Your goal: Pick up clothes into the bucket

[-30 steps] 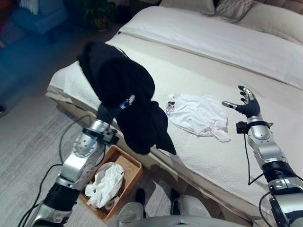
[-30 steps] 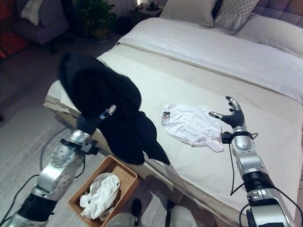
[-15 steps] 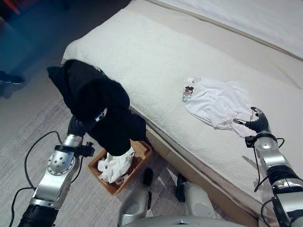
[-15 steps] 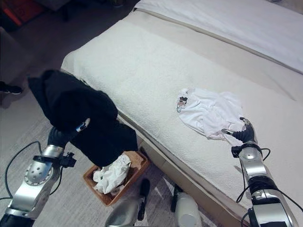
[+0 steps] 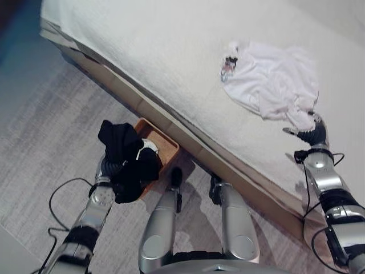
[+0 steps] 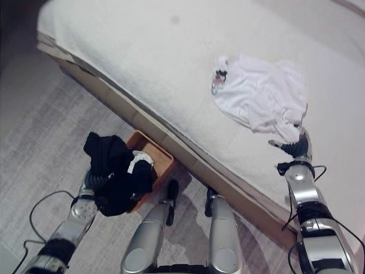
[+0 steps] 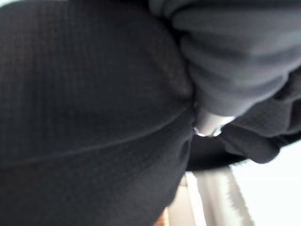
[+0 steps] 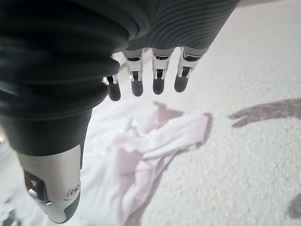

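Note:
A black garment (image 5: pixel 124 161) hangs bunched over my left hand (image 5: pixel 106 169), low above the near end of the brown basket (image 5: pixel 170 144) on the floor; the cloth also covers the left wrist view (image 7: pixel 94 117). A white cloth (image 5: pixel 150 148) lies inside the basket. On the bed a crumpled white garment (image 5: pixel 274 85) lies spread out. My right hand (image 5: pixel 313 134) rests open at that garment's near edge, its fingers (image 8: pixel 159 80) straight above the white cloth (image 8: pixel 155 141) and holding nothing.
The bed (image 5: pixel 142 51) with its cream cover runs across the upper part of the view; its wooden side rail (image 5: pixel 245 174) stands right beside the basket. Grey carpet (image 5: pixel 51 131) stretches to the left of the basket.
The camera has tilted down toward the floor. My left arm has lowered the black garment from bed height to the basket. My right hand has dropped to the white garment's edge.

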`<state>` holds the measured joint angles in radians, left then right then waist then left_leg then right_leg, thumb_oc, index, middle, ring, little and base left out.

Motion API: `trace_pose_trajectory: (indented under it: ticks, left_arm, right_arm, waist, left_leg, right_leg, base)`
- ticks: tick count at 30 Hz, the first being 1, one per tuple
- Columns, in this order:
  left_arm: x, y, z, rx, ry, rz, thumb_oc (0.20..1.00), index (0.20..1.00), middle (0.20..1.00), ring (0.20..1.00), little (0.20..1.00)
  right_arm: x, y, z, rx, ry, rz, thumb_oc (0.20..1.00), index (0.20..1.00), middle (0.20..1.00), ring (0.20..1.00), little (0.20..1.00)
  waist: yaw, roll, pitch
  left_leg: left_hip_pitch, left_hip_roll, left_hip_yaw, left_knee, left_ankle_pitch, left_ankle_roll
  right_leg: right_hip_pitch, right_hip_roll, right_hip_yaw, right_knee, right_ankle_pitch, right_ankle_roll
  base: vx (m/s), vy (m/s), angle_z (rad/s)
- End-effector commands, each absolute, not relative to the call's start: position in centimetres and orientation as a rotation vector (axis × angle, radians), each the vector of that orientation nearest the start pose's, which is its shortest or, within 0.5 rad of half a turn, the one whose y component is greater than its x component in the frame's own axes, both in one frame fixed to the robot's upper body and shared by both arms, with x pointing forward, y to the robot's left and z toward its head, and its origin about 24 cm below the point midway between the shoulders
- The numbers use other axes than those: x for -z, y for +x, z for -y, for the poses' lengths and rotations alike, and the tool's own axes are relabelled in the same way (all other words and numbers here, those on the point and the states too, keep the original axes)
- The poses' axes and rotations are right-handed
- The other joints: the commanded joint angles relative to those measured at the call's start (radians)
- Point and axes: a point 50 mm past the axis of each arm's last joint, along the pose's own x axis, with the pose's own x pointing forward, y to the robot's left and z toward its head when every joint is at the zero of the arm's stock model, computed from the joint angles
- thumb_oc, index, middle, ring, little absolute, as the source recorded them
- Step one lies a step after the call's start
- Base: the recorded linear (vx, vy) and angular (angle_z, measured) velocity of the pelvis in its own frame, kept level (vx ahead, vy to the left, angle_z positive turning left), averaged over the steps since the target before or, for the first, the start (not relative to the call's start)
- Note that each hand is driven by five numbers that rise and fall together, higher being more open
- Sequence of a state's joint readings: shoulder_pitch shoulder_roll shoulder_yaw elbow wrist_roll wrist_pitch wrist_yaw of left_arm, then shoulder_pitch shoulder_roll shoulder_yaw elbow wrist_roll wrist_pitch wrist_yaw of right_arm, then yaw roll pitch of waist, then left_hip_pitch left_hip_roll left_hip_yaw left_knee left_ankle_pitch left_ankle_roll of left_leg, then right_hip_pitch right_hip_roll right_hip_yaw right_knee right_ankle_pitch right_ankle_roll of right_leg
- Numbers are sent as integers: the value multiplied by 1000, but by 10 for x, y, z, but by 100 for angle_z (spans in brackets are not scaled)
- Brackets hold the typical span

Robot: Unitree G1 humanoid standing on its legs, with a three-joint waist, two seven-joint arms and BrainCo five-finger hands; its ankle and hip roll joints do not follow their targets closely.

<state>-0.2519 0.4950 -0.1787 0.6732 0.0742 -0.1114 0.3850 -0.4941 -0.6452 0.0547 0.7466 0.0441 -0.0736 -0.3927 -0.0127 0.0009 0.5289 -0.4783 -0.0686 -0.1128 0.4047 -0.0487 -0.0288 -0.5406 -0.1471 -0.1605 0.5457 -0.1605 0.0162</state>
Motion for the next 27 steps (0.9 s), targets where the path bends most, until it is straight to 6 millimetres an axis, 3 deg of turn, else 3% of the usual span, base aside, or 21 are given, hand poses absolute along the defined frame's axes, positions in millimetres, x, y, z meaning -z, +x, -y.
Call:
trace_pose_trajectory:
  ticks: [1,4,5,7,8,13,14,23,27]
  left_arm:
    - [-23,275,-303,-464,800,-145,200,200,200,200,200]
    - [-27,275,-311,-489,830,-150,200,200,200,200,200]
    - [-32,276,-317,-515,852,-142,200,200,200,200,200]
    - [-31,273,-323,-539,859,-161,200,200,200,200,200]
    - [-31,273,-323,-539,859,-160,200,200,200,200,200]
    - [-35,271,-339,-624,840,-191,200,200,200,200,200]
    - [-35,270,-341,-637,843,-194,1000,1000,1000,1000,1000]
    - [-39,266,-352,-659,852,-226,1000,1000,1000,1000,1000]
    - [-31,260,-352,-666,772,-243,1000,1000,1000,1000,1000]
  right_arm:
    - [-133,323,332,645,-575,145,1000,1000,1000,1000,1000]
    - [-152,325,333,665,-573,213,1000,1000,1000,1000,1000]
    - [-170,325,335,688,-585,286,1000,1000,1000,1000,1000]
    - [-187,324,335,705,-574,357,1000,1000,1000,1000,1000]
    - [-187,324,335,705,-574,358,1000,1000,1000,1000,1000]
    - [-227,325,333,742,-579,501,1000,1000,1000,1000,1000]
    - [-231,326,332,748,-580,513,1000,1000,1000,1000,1000]
    - [-276,332,333,753,-749,562,1000,1000,1000,1000,1000]
    - [-294,337,338,749,-823,531,1000,1000,1000,1000,1000]
  waist:
    - [-14,-41,-9]
    - [-20,-46,-9]
    - [-24,-53,-9]
    - [-27,-59,-9]
    - [-26,-58,-9]
    - [-35,-67,-9]
    - [-34,-67,-9]
    - [-17,-61,-9]
    - [0,-53,-9]
  left_leg:
    - [-78,21,19,155,-96,14]
    - [-153,23,22,200,-106,15]
    - [-226,24,25,253,-122,19]
    - [-275,27,28,311,-170,20]
    - [-278,27,29,318,-175,21]
    - [-419,30,37,405,-197,22]
    - [-432,31,36,410,-198,22]
    - [-471,29,33,381,-182,16]
    - [-473,24,29,362,-171,11]
  right_leg:
    - [14,-42,98,-2,20,67]
    - [-67,-38,110,39,15,65]
    - [-140,-32,121,79,6,62]
    - [-190,-24,136,129,-31,65]
    - [-194,-24,137,136,-35,65]
    - [-334,-17,145,208,-51,62]
    - [-347,-16,145,211,-50,63]
    - [-390,-24,132,191,-40,60]
    - [-391,-31,124,180,-35,59]
  base:
    - [-48,24,-26]
    - [-51,40,-10]
    - [44,35,-6]
    - [45,41,-16]
    - [-30,37,-37]
    - [-20,24,-14]
    - [0,0,0]
    - [-3,2,-1]
    - [2,-8,4]
